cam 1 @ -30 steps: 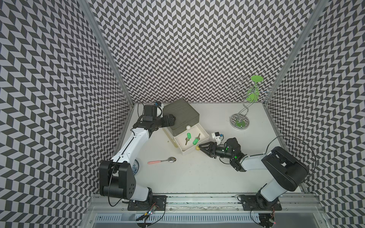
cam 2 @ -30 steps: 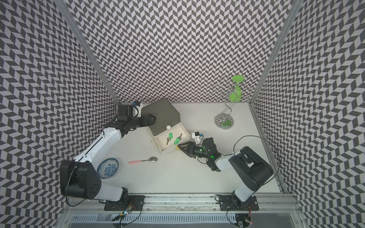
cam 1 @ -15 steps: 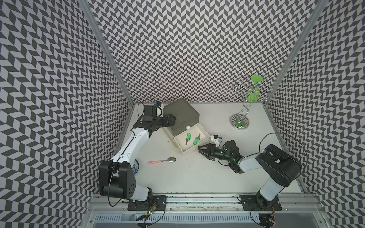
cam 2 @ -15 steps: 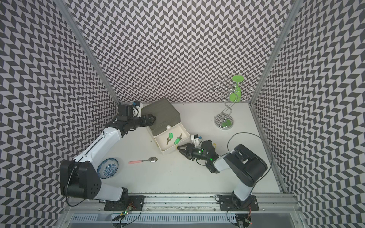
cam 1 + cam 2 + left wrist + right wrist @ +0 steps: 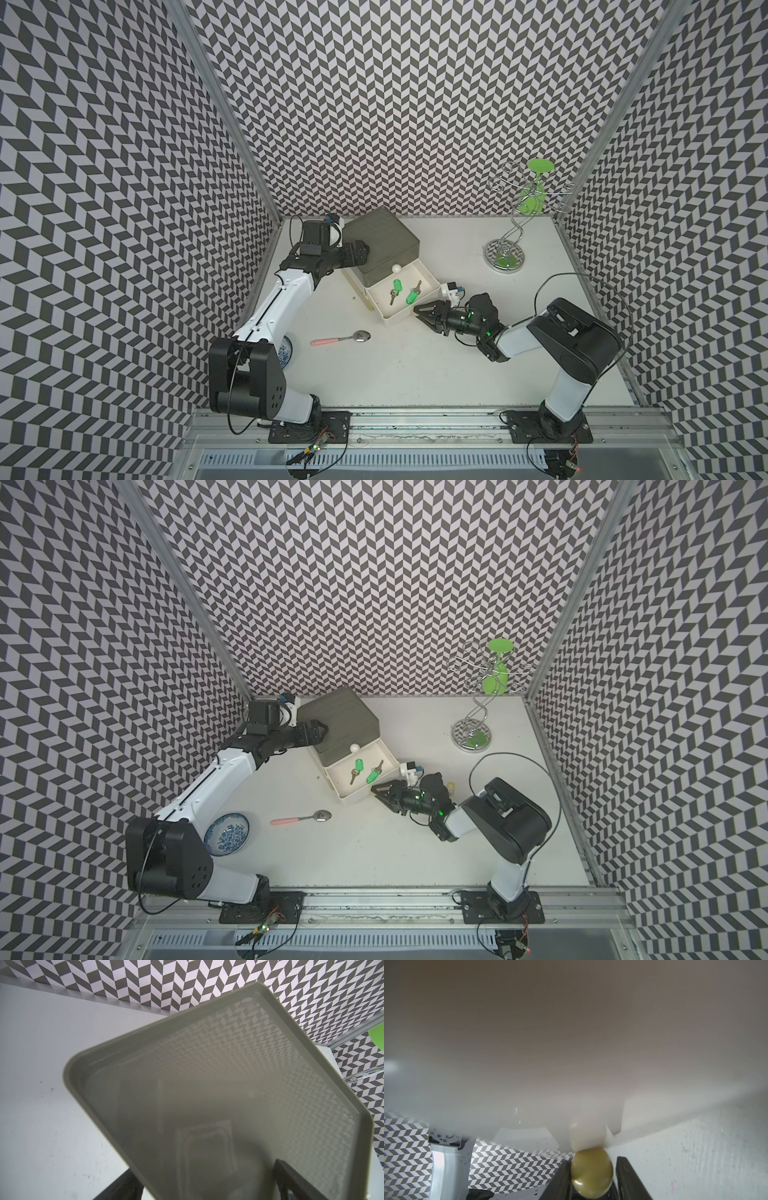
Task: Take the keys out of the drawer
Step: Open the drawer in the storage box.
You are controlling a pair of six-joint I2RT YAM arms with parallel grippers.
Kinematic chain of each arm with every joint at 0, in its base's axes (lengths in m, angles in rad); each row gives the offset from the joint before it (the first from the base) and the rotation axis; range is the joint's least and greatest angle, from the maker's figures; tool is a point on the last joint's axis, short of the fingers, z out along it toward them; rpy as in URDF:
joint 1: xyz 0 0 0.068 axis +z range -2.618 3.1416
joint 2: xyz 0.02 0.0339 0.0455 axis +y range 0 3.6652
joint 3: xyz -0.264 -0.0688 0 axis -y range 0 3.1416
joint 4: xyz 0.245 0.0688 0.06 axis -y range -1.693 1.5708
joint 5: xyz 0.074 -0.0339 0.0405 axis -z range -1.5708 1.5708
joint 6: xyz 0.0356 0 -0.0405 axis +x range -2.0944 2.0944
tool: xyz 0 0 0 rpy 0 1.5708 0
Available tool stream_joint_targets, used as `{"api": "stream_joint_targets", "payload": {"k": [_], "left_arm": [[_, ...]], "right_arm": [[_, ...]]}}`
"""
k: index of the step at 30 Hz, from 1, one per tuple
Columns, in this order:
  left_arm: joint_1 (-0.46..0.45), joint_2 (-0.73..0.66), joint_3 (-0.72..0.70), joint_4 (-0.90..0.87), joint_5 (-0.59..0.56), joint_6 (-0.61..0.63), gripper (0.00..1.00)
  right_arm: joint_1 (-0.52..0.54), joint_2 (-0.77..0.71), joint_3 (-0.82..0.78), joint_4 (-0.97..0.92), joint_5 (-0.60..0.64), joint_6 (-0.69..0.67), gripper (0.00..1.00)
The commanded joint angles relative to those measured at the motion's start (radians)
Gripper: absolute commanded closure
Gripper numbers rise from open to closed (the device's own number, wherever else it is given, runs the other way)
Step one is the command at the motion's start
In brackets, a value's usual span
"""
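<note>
Since the earlier frames the right arm had folded inward and the right gripper (image 5: 417,311) had slid left to the front wall of the open drawer (image 5: 397,323), near the centre of both top views. From above, its fingertips merged into one dark wedge. The right wrist view was mostly a blurred pale wall. An olive knob (image 5: 591,1172) sat between the two black fingers (image 5: 560,1180), which stood narrowly about it with a thin gap on one side; whether they clamped it could not be told.

The keys (image 5: 398,286), two with green tags, lay inside the drawer, untouched. The left gripper (image 5: 362,252) rested on the grey cabinet (image 5: 207,1095). Its fingers, cut off by the wrist frame, stood wide apart, one half hidden behind the cabinet's rim.

A small yellow thing (image 5: 450,787) peeked from behind the right wrist, too small to name. The bowl (image 5: 286,352), at lower left, was half hidden by the left arm.
</note>
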Motion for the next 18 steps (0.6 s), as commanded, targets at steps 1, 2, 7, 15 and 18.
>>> {"api": "stream_joint_targets", "payload": {"k": [1, 2, 7, 15, 18], "left_arm": [[-0.029, 0.121, -0.065, -0.156, -0.016, 0.09, 0.02], [-0.03, 0.121, -0.066, -0.156, -0.016, 0.089, 0.02], [-0.029, 0.121, -0.067, -0.155, -0.018, 0.091, 0.02], [-0.029, 0.115, -0.071, -0.154, -0.022, 0.094, 0.02], [-0.028, 0.116, -0.073, -0.153, -0.024, 0.093, 0.02]], "right_arm": [[0.005, 0.021, 0.024, 0.062, -0.008, -0.005, 0.68], [0.004, 0.023, 0.024, 0.062, -0.009, -0.003, 0.7], [0.005, 0.016, 0.005, 0.067, -0.016, -0.005, 0.79], [-0.009, -0.052, -0.046, -0.01, -0.023, -0.055, 0.82], [-0.017, -0.078, -0.051, -0.053, -0.03, -0.079, 0.82]]}}
